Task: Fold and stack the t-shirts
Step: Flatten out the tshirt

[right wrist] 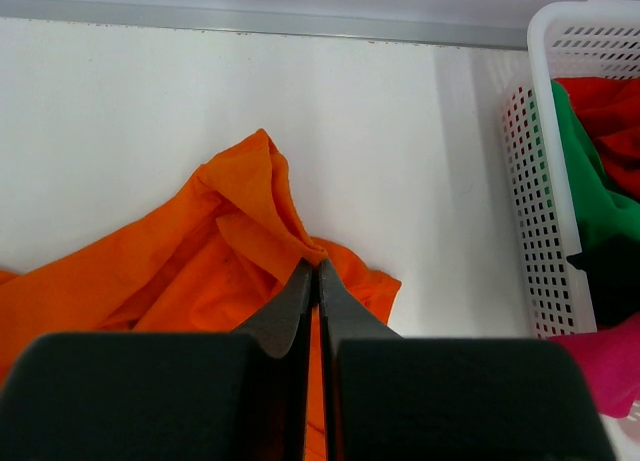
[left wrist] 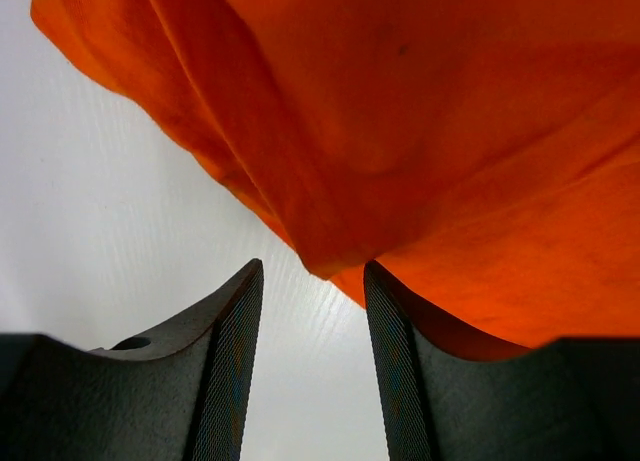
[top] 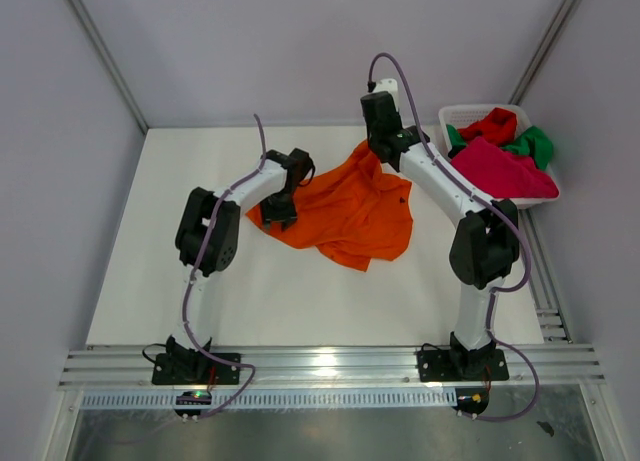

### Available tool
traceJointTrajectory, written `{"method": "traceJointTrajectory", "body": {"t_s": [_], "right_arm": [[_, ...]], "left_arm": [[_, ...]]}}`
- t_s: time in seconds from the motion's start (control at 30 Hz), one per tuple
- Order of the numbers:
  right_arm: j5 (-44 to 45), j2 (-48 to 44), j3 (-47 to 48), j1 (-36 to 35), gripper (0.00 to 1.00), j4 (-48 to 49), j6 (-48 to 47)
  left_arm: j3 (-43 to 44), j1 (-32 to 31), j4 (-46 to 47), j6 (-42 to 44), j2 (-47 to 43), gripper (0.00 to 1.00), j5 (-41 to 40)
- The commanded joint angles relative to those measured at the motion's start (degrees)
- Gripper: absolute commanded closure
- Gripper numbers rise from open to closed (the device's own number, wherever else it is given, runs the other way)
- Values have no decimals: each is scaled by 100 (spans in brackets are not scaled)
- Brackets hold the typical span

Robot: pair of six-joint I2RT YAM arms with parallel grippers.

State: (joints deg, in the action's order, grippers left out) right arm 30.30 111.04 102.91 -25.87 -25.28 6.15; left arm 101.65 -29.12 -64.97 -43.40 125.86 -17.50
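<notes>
White desk [top: 300, 301] below, orange shirt [top: 345, 216] crumpled mid-desk. My right hand [right wrist: 318, 271] is clamped on its far edge; my left hand [left wrist: 312, 268] gapes apart at its left edge. Red shirt [top: 490, 126], green shirt [top: 537, 143], pink shirt [top: 500, 171] sit in the basket [top: 463, 112].

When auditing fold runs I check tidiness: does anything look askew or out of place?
The orange t-shirt lies crumpled mid-table, one fold pinched in the shut right pincer. The pink t-shirt spills over the rim of the white basket. Nothing looks damaged.
</notes>
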Motion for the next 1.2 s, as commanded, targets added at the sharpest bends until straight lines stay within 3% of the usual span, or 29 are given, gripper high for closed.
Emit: {"method": "traceJointTrajectory", "body": {"t_s": [0.0, 0.13, 0.23, 0.33, 0.37, 0.4, 0.47, 0.7, 1.0, 1.17], "right_arm": [[98, -329, -26, -6, 97, 234, -18], [90, -329, -52, -6, 97, 234, -18], [90, -329, -52, -6, 97, 234, -26], [116, -329, -52, -6, 97, 234, -35], [116, -338, -52, -6, 97, 234, -44], [107, -347, -61, -6, 97, 225, -35], [116, -347, -78, -6, 97, 225, -44], [169, -347, -79, -6, 97, 207, -53], [590, -733, 123, -6, 97, 190, -360], [740, -1294, 299, -6, 97, 111, -510]], "left_arm": [[-48, 3, 501, -195, -219, 53, -298], [-180, 3, 784, -222, -308, 54, -316], [-180, 3, 854, -239, -220, 60, -342], [-180, 3, 907, -239, -98, 75, -333], [-180, 3, 907, -248, -62, 87, -325], [-180, 3, 916, -248, -36, 93, -342], [-180, 3, 898, -274, 26, 100, -342], [56, 3, 592, -257, 52, 100, -500], [2654, 12, -1120, 173, -334, 100, -1949], [3353, 12, -1369, 472, -834, 100, -2354]]}}
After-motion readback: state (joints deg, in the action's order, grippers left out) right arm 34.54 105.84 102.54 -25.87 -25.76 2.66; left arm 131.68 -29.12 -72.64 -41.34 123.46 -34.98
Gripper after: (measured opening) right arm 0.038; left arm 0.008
